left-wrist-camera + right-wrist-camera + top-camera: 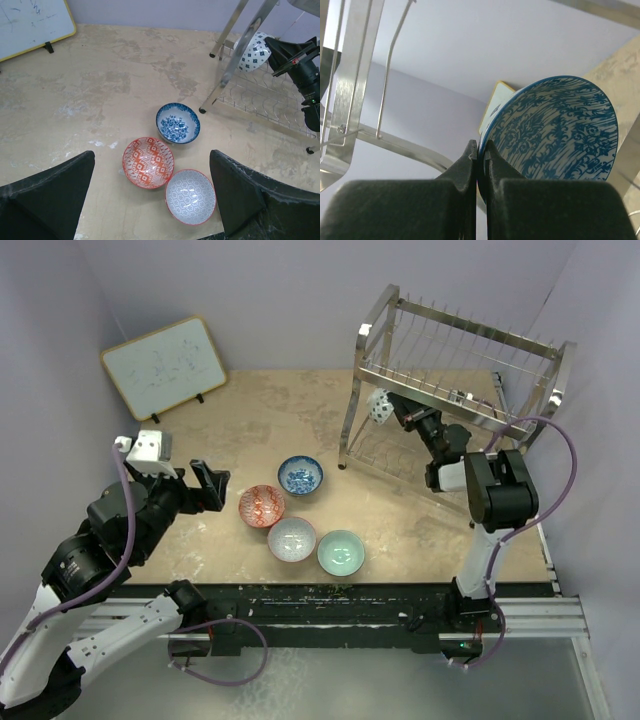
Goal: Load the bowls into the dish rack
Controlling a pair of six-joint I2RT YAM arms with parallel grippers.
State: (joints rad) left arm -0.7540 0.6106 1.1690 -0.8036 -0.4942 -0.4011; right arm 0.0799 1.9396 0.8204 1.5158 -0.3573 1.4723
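Pinching blue-and-white bowl [555, 135], right tool [479, 149].

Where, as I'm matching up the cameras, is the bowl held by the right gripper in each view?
Top external: held bowl upper right of centre, at the dish rack's left end.
Left wrist: top right, partly behind a rack leg.
Right wrist: right half, rim pinched by the right gripper.
Shared landmark: the rack's silver tubing.
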